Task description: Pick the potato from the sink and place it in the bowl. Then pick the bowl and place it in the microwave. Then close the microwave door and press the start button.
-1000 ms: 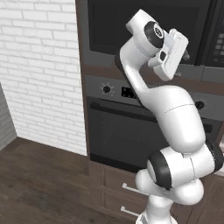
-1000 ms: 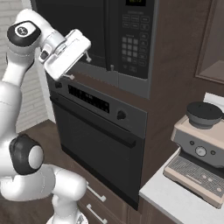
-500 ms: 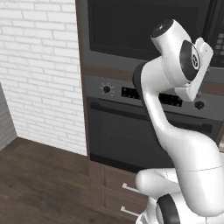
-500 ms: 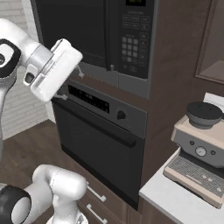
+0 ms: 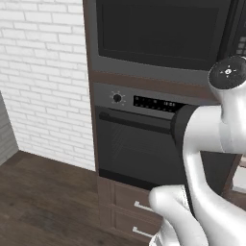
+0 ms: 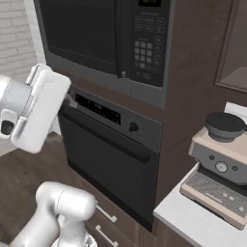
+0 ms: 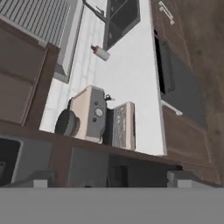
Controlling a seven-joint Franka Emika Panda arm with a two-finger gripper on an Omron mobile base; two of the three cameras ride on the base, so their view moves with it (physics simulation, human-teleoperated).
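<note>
The white arm rises close in front of the base cameras, its hand [image 6: 36, 113] swung out to the left of the oven, apparently turning toward the desk because the first job, fetching the potato, lies over there; the jaws stand wide apart and hold nothing. Just behind the arm, the built-in oven [image 6: 113, 159] with its bar handle and knob fills the dark cabinet column, and above it sits the microwave [image 6: 103, 36], its microwave door [image 5: 163, 31] shut flat against the front and its keypad strip on the right. To the right of the column, a coffee machine [image 6: 222, 161] stands on the near end of the white desk [image 7: 131, 78]. From the hand camera, that desk runs away past the machine to the sink [image 7: 122, 17] at the far end, with a small bottle [image 7: 101, 53] standing just beside it. The potato and the bowl are too far off to make out; the potato presumably lies in the basin. The coffee machine is the likeliest obstacle on the way.
</note>
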